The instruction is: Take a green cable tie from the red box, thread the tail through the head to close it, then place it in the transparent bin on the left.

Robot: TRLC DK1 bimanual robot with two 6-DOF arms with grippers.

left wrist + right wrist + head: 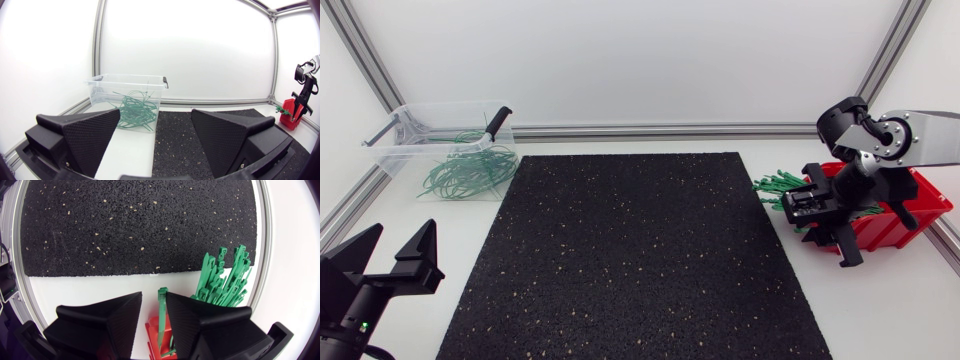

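The red box [923, 203] stands at the table's right edge, with a bundle of green cable ties [778, 186] sticking out of it toward the black mat. My right gripper [872, 228] points down into the box. In the right wrist view one green tie [162, 311] stands upright in the narrow gap of that gripper [154, 297], close against one finger and apart from the other; more ties [222, 280] fan out beside it. The transparent bin [412, 146] sits at the back left and holds several looped green ties [470, 172]. My left gripper [392, 256] rests open and empty near the front left corner.
A black speckled mat [620, 260] covers the middle of the table. The bin has a black clip handle [498, 121] on its right end. Aluminium frame rails run along the back and side edges of the white table.
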